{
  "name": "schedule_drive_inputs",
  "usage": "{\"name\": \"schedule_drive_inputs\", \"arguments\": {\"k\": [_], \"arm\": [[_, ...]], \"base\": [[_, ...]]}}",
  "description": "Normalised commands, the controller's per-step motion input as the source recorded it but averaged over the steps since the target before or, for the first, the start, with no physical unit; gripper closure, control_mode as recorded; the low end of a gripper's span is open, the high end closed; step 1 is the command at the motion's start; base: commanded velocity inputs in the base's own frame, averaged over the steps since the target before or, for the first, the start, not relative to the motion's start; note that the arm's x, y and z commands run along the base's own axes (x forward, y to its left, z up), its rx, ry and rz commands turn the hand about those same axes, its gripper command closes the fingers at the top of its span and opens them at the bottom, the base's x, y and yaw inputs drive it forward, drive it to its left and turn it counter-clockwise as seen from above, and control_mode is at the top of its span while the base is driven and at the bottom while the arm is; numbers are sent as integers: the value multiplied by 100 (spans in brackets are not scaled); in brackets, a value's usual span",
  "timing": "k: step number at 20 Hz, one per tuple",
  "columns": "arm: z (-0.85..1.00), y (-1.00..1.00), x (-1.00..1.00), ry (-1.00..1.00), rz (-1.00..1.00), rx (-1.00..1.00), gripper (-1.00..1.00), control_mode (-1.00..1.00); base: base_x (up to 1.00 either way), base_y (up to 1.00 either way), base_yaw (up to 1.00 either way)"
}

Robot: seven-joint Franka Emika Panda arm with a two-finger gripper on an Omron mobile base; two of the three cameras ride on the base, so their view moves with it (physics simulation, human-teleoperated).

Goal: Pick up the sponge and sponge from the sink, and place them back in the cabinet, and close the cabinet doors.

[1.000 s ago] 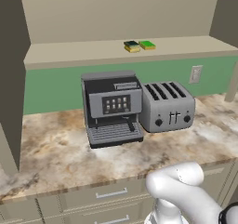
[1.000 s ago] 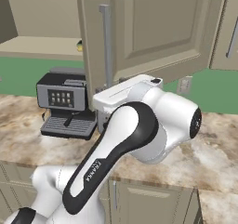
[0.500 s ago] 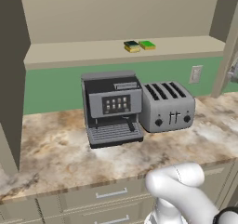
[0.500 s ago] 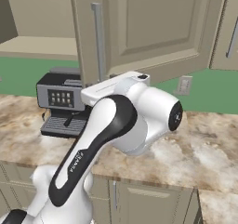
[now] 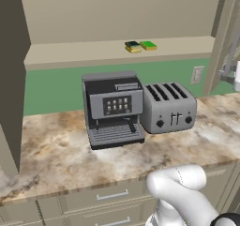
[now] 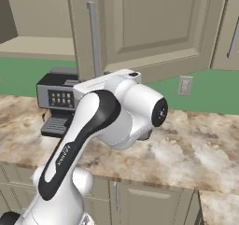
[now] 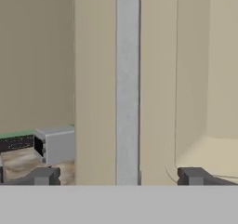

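pincer (image 7: pixel 118 176) fingertips stand spread wide in the hand view, one to each side of the long grey bar handle (image 7: pixel 128 83) of the cabinet door (image 7: pixel 95 79), with nothing pinched between them; the handle runs straight up the middle of the gap, and beside the door's edge a grey appliance corner shows on the marbled desk (image 7: pixel 18 165). from the left base view, the two sponges lie side by side on the cabinet shelf (image 5: pixel 70 51), the dark-topped sponge (image 5: pixel 132 46) touching or just beside the bright green sponge (image 5: pixel 148 45), above the coffee machine (image 5: pixel 114 109) and the toaster (image 5: pixel 168 107), so the carrying looks done and the doors remain. from the right base view, the open door (image 6: pixel 140 28) hangs forward over the arm, its handle (image 6: pixel 93 39) upright near the free edge. judged from this, the door is stiff, light to swing on its hinges and not fragile; the bar is smooth metal and could slip under a loose pinch, so the best hold is around the bar's mid-length, or simply a push on the flat panel close to the handle side, far from the hinges.
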Motion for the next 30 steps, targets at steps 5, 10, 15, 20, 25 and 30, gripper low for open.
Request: {"name": "schedule_drive_inputs", "arguments": {"k": [5, 10, 15, 20, 25, 30], "arm": [[0, 11, 21, 0, -4, 0, -100, -100], [0, 9, 25, 0, -5, 0, -100, -100], [0, 12, 27, 0, -6, 0, -100, -100], [0, 10, 22, 0, -6, 0, -100, -100], [0, 11, 24, 0, -6, 0, -100, -100], [0, 12, 25, 0, -5, 0, -100, -100]], "base": [[0, 0, 0], [0, 0, 0], [0, 0, 0], [0, 0, 0], [0, 0, 0], [0, 0, 0]]}}
